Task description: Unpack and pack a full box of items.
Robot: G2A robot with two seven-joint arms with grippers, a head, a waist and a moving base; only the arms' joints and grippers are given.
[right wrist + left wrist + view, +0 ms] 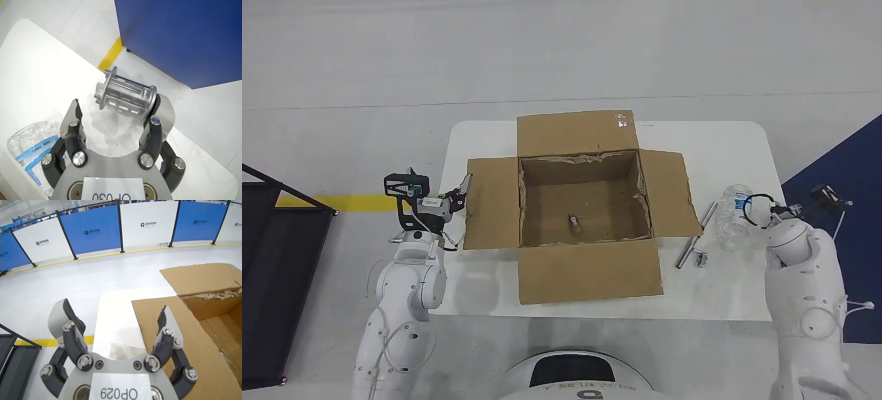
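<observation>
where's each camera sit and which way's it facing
top view: overhead, looking down on table and open box; left arm, right arm show
left wrist view: on the left wrist, facing the box flap; left gripper, jaws open
right wrist view: on the right wrist, facing a metal part; right gripper, jaws open
shared: bottle, in top and right wrist views

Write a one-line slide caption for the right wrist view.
Open right gripper over the white table, a slotted metal cylinder against one finger pad, a plastic bottle alongside.
</observation>
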